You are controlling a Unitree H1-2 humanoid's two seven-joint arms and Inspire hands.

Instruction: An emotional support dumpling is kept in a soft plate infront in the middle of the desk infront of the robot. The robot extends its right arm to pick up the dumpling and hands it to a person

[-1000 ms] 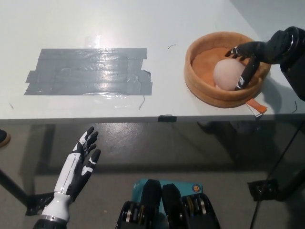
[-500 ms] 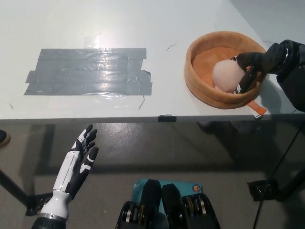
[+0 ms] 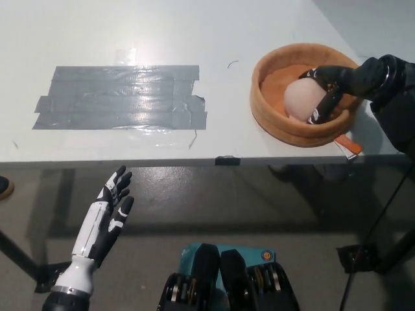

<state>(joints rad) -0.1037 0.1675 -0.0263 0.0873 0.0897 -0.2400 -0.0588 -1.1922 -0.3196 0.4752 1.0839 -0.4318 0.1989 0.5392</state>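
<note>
white desk [image 3: 194, 39] carrying grey tape patch [image 3: 123, 97], no readable writing. right hand [image 3: 337, 81] gripping dumpling [image 3: 299, 100] inside soft plate [image 3: 275, 120]. left hand [image 3: 107, 217] held in front of desk edge, fingers spread.

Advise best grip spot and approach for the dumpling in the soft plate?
Wrap the dumpling around its rounded middle, coming from above and the right: the plate's raised rim blocks low side entry. The right hand already cups it that way.

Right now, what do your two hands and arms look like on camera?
The left hand is white with black fingers and black panels, on a slim white forearm ending in a dark cuff. The right hand is black with jointed, glossy fingers, on a bulkier black arm. I can make out small white markings on the right hand's fingers.
</note>
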